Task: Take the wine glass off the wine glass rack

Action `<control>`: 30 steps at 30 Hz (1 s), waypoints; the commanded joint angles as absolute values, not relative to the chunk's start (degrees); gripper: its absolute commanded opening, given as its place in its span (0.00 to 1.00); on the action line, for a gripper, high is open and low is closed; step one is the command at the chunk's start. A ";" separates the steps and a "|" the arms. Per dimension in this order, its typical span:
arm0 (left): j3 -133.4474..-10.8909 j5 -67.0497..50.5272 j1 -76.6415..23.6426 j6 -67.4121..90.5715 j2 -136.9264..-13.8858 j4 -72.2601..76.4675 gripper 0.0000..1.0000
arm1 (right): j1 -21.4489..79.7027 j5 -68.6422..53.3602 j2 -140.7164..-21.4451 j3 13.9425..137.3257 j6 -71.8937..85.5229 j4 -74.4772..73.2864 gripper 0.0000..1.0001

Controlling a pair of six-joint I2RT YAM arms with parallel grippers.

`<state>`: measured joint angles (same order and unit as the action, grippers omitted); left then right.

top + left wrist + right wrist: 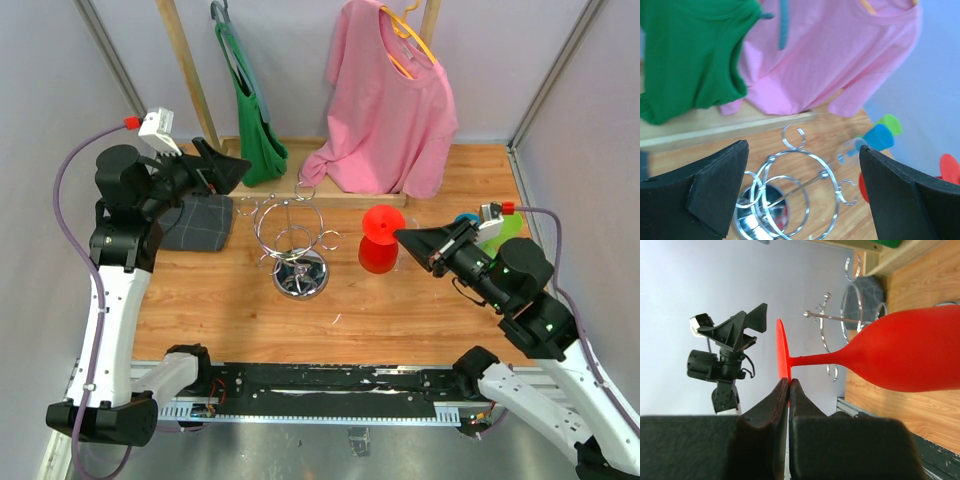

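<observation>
Top external view showed the wine glass rack [296, 240] standing near the middle of the wooden table [400, 310] on its round shiny base, with its wire rings on top. The red wine glass [380, 242] was off the rack, just to its right and apart from it. It was turned upside down, foot uppermost and bowl toward the table. Whether the bowl touched the wood could not be told.

The right gripper [407, 238] reached in from the right at the level of the glass's foot. Right wrist view showed its jaws closed tight on the edge of that foot, pinching the thin red disc, with the stem and bowl stretching away from the fingers.

The left gripper [228, 168] hung behind and to the left of the rack, near a grey cloth [200, 222]. Left wrist view showed its jaws spread wide and holding nothing, with the rack below them.

A pink shirt [392, 110] and a green top [252, 120] hung at the back.
</observation>
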<state>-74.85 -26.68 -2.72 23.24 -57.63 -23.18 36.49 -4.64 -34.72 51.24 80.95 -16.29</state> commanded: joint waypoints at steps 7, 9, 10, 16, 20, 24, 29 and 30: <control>-77.11 -43.79 -2.38 40.07 -60.60 -6.44 0.97 | 34.46 -2.99 -39.64 62.94 74.77 -12.31 0.01; -75.66 -45.30 -2.37 43.52 -60.80 -2.52 0.97 | 34.45 -5.61 -42.41 63.69 75.26 -7.14 0.01; -74.92 -45.87 -2.37 44.95 -60.88 -0.75 0.97 | 34.43 -6.83 -43.76 63.95 75.46 -4.74 0.01; -71.45 -49.19 -2.37 51.60 -61.06 8.52 0.97 | 34.43 -15.04 -52.79 67.32 77.79 12.42 0.01; -67.15 -51.05 -2.42 57.84 -60.54 17.02 0.98 | 34.39 -21.37 -59.17 70.01 81.02 24.72 0.01; -64.01 -52.95 -2.40 62.71 -60.24 24.34 0.99 | 34.39 -24.56 -61.37 73.22 80.70 27.02 0.01; -62.93 -54.14 -2.37 67.88 -60.81 30.92 0.99 | 34.27 -24.42 -61.36 71.37 83.57 33.15 0.01; -62.92 -54.15 -2.37 69.01 -61.02 32.27 0.99 | 34.23 -23.87 -61.45 70.09 84.97 35.99 0.01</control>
<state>-62.87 -51.86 -2.70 62.78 -61.04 22.02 35.03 -22.46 -62.30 70.81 80.75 23.33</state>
